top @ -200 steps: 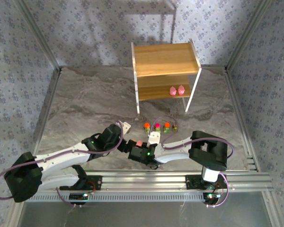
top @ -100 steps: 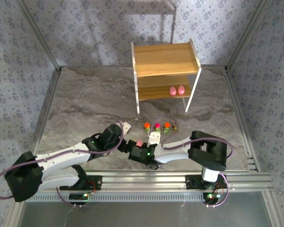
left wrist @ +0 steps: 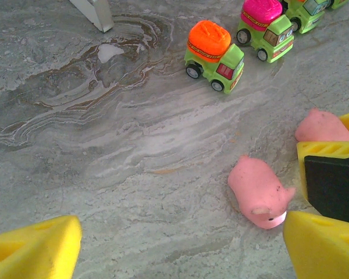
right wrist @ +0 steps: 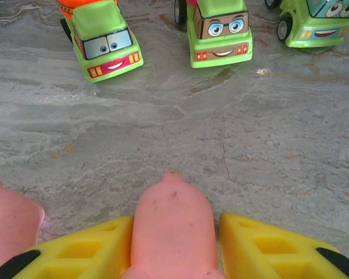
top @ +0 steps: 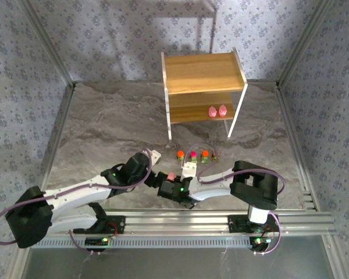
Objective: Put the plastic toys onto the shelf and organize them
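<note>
Marbled grey table: left hand gapes wide, a loose pink pig lying between its fingers. Right hand is closing on a second pink pig; green toy trucks stand just ahead of it, the shelf well beyond with two pink toys.

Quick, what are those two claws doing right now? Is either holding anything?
Left gripper: jaws open, holding nothing.
Right gripper: jaws closing on a pink toy.
</note>
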{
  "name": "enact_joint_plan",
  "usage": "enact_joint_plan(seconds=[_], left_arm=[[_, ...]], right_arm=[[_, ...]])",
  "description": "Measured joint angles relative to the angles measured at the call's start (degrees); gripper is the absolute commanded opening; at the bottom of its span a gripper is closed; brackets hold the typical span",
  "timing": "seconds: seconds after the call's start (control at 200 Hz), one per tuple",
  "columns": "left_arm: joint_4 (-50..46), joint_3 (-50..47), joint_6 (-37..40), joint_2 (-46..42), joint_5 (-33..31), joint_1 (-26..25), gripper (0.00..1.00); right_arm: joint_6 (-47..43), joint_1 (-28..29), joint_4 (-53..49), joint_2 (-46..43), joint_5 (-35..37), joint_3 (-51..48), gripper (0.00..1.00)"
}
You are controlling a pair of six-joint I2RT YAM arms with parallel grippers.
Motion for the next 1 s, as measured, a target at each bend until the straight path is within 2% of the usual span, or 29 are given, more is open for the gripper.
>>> enact_joint_plan(seconds=[0.999], left_arm=[[0.37, 0.22, 0.04, 0.70, 0.00, 0.00, 0.89]], right_arm=[[-2.23, -0.11, 0.11, 0.98, 0.57, 1.11, 0.35]])
